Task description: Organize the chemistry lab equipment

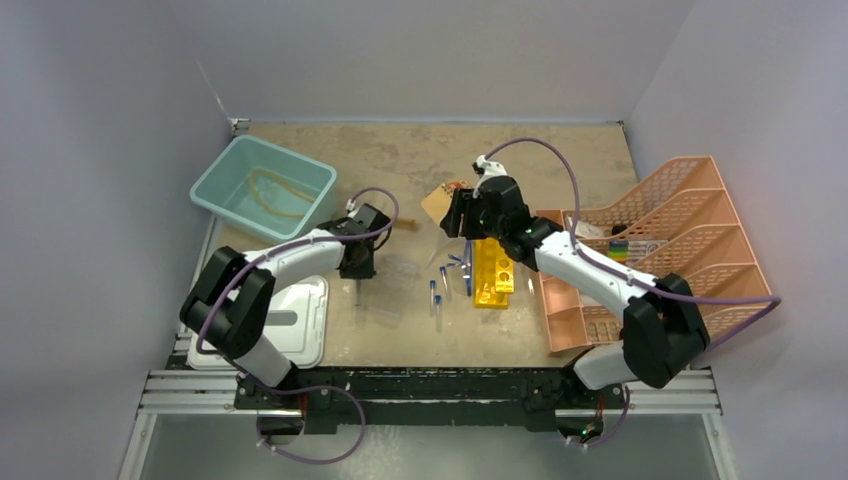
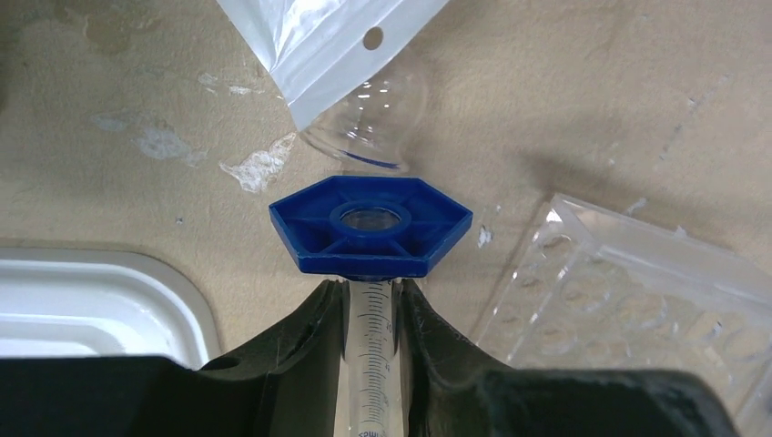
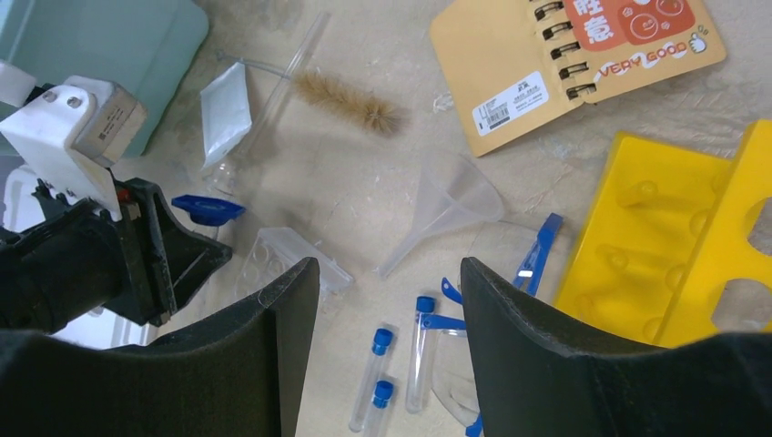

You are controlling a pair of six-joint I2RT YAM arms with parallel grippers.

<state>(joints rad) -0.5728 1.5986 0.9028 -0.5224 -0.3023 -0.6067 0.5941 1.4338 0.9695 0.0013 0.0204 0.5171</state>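
Observation:
My left gripper (image 2: 371,296) is shut on a clear graduated cylinder (image 2: 370,355) just behind its blue hexagonal base (image 2: 370,226). Beyond it lie a clear round dish (image 2: 373,118) and a plastic bag (image 2: 309,36). The clear tube rack (image 2: 637,309) lies to the right. In the top view this gripper (image 1: 358,272) sits left of centre. My right gripper (image 3: 390,273) hangs open above three blue-capped tubes (image 3: 421,350) on the table, holding nothing. The yellow racks (image 3: 655,255) lie to its right, and the brush (image 3: 350,96) lies further back.
A teal bin (image 1: 263,187) stands at the back left and a white lid (image 1: 300,320) at the front left. The pink mesh organiser (image 1: 660,250) fills the right side. A tan notebook (image 3: 564,64), a clear funnel (image 3: 446,205) and blue-framed goggles (image 3: 537,250) lie mid-table.

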